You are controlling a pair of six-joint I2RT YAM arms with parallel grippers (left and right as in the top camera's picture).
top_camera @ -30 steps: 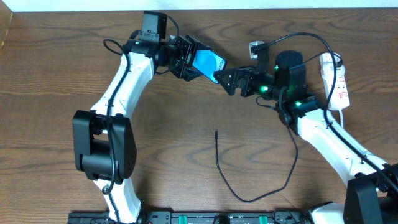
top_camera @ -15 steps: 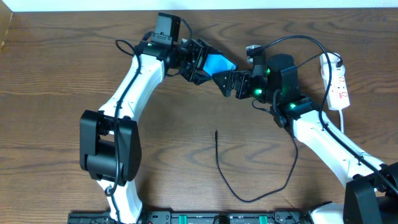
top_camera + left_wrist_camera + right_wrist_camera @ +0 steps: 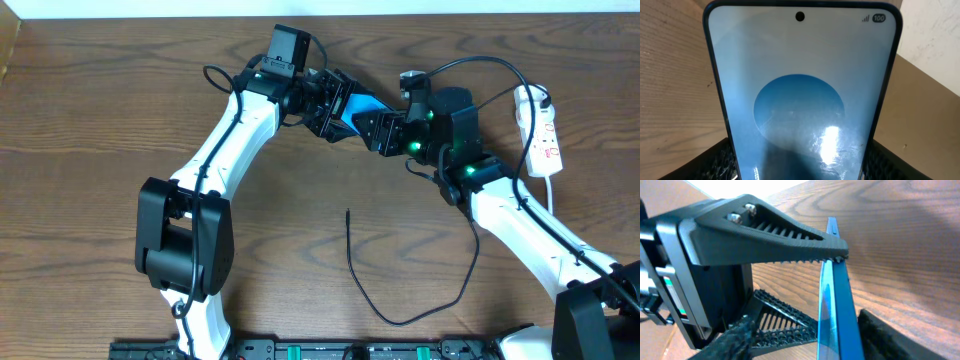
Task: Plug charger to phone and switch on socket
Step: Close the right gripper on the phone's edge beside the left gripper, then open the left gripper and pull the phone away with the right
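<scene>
The phone (image 3: pixel 362 104), blue-screened with black edges, is held above the table by my left gripper (image 3: pixel 335 108), which is shut on its long sides. In the left wrist view the phone (image 3: pixel 800 90) fills the frame between the left gripper's fingers (image 3: pixel 800 165). My right gripper (image 3: pixel 379 129) is open and straddles the phone's free end; in the right wrist view the phone (image 3: pixel 836 315) stands edge-on between the right fingers (image 3: pixel 812 342), with a gap on the left side. The charger (image 3: pixel 372 303) lies loose on the table, its tip (image 3: pixel 348 214) free. The socket (image 3: pixel 545 128) lies at the far right.
The left gripper's ribbed finger (image 3: pixel 770 230) fills the upper left of the right wrist view, close to my right fingers. A white cord (image 3: pixel 527 172) runs from the socket past the right arm. A black cable (image 3: pixel 480 62) loops over the right wrist.
My left arm has carried the phone to the right. The phone's free end has come between the right gripper's fingers, and the two grippers are now close together. The charger has not moved.
</scene>
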